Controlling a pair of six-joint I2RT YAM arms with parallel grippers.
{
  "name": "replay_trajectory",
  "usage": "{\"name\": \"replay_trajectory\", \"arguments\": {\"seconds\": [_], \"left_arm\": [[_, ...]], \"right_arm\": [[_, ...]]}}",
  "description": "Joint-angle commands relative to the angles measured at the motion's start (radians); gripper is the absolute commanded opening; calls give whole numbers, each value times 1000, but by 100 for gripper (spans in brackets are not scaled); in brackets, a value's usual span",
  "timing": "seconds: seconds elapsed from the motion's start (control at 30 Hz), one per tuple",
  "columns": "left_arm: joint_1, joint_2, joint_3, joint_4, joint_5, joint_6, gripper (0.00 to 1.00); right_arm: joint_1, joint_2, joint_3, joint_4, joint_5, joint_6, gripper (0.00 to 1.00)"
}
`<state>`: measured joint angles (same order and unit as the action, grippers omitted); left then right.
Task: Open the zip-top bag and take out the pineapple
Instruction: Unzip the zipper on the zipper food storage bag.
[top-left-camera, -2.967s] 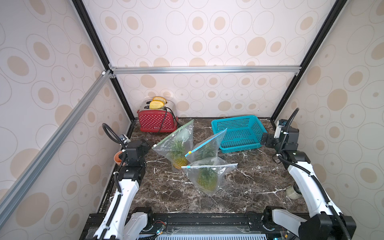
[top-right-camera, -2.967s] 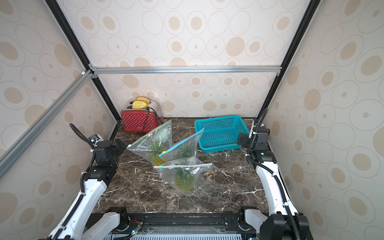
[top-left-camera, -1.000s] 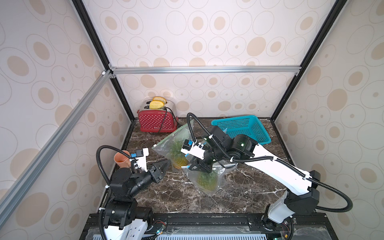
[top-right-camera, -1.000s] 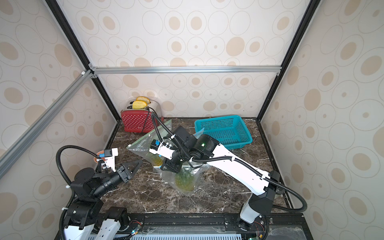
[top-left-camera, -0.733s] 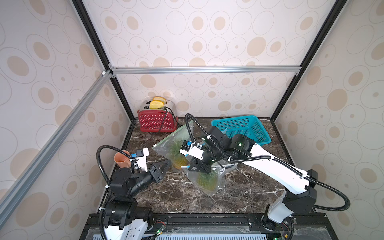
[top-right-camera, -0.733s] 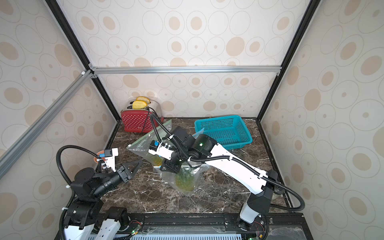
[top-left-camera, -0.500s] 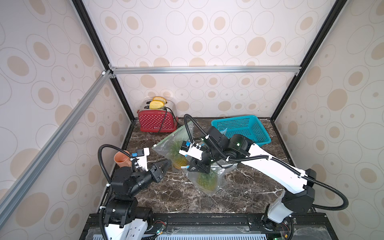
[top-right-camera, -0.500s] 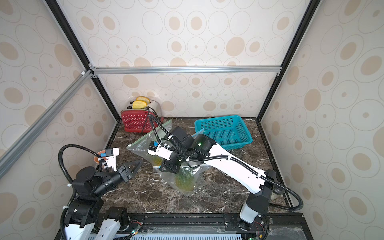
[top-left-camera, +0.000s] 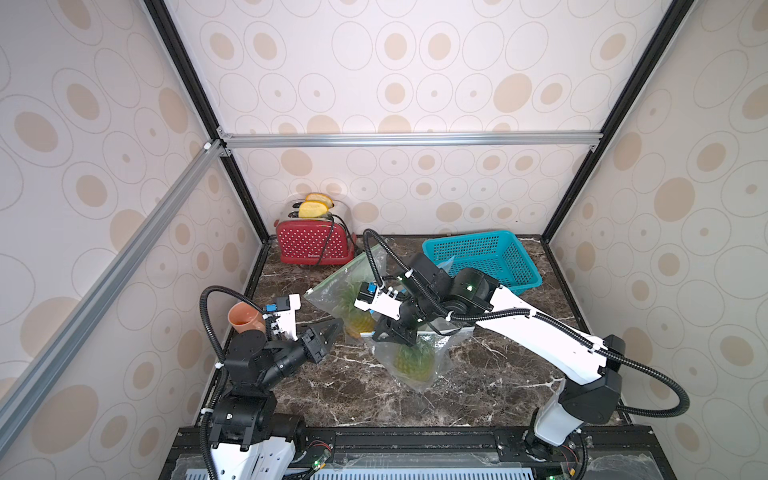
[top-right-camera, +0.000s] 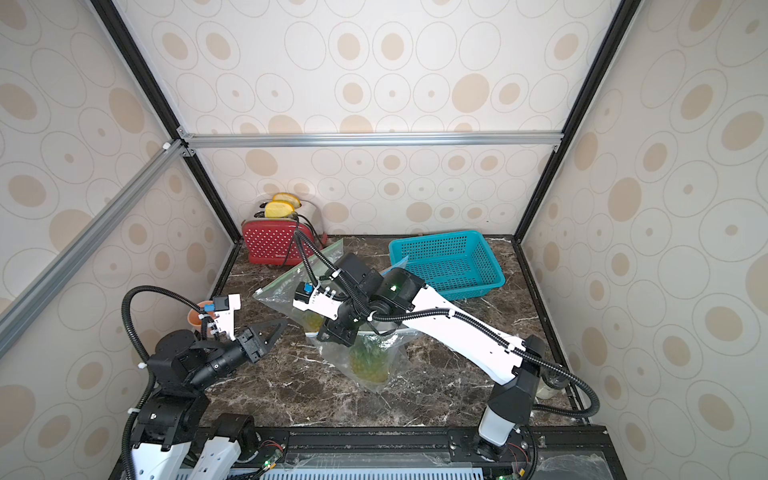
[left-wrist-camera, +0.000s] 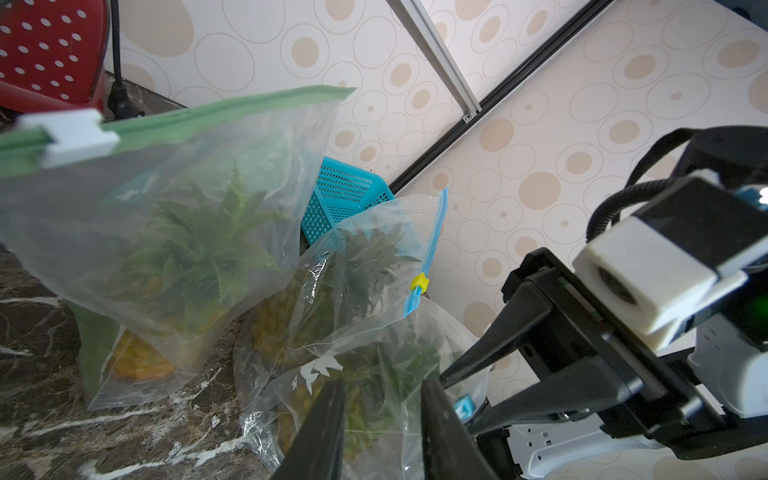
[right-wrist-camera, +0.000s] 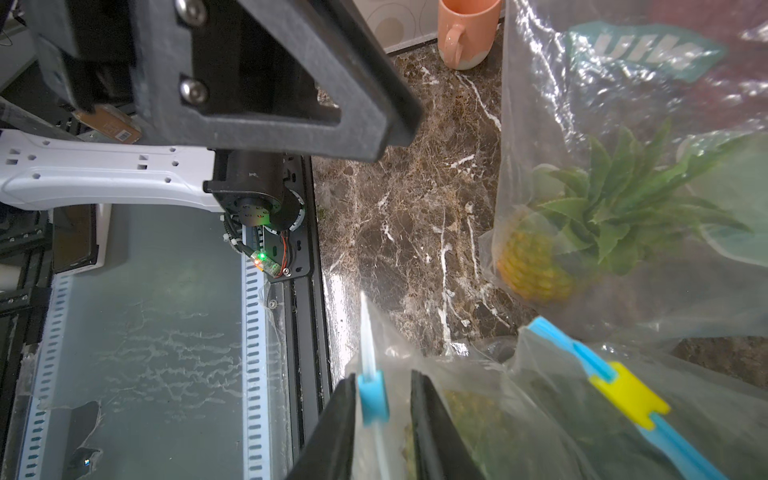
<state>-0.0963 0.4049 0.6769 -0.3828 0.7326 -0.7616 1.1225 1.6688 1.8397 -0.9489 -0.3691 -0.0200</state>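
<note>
Nothing is open yet. The zip-top bag (top-left-camera: 442, 353) nearest the front edge stands near the middle of the tabletop (top-left-camera: 332, 399), its seal apparently shut and the pineapple (top-left-camera: 409, 365) inside. The right gripper (right-wrist-camera: 382, 376) straddles the blue slider (right-wrist-camera: 372, 397), jaws slightly apart, not yet pinching. The left gripper (left-wrist-camera: 383, 381) hovers just beside the bag, jaws apart and empty. By my judgement, clamping, sliding the zip and lifting the fruit all remain.

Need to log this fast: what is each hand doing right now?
Left hand: open, empty.
Right hand: open, straddling the blue zip slider, not yet pinching.
</note>
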Motion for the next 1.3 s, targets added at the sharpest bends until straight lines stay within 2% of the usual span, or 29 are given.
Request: {"name": "replay_trajectory", "arguments": {"seconds": [0.0,0.23,0.37,0.47,0.6,0.87,1.03,1.1,1.27], "left_arm": [[-3,6,1,7,9,24,33],[-3,16,11,9,17,32,36],[-3,55,53,-10,39,63,48],[-4,121,132,-63,80,120,60],[-16,161,201,-125,122,176,66],[-37,50,113,-113,102,228,66],[-45,102,23,40,124,179,62],[-46,133,49,5,150,210,58],[-47,152,28,73,135,139,55]], "right_arm": [[11,12,26,3,-19,-15,25],[10,20,29,3,-23,-14,16],[11,12,27,-5,-9,-16,4],[10,6,28,-12,5,-25,3],[9,-4,27,-20,36,-34,3],[-48,-22,31,-23,-56,-20,2],[-57,-25,39,-27,-68,-12,2],[-56,-20,39,-22,-71,-8,2],[-57,-6,39,2,-93,-5,2]]}}
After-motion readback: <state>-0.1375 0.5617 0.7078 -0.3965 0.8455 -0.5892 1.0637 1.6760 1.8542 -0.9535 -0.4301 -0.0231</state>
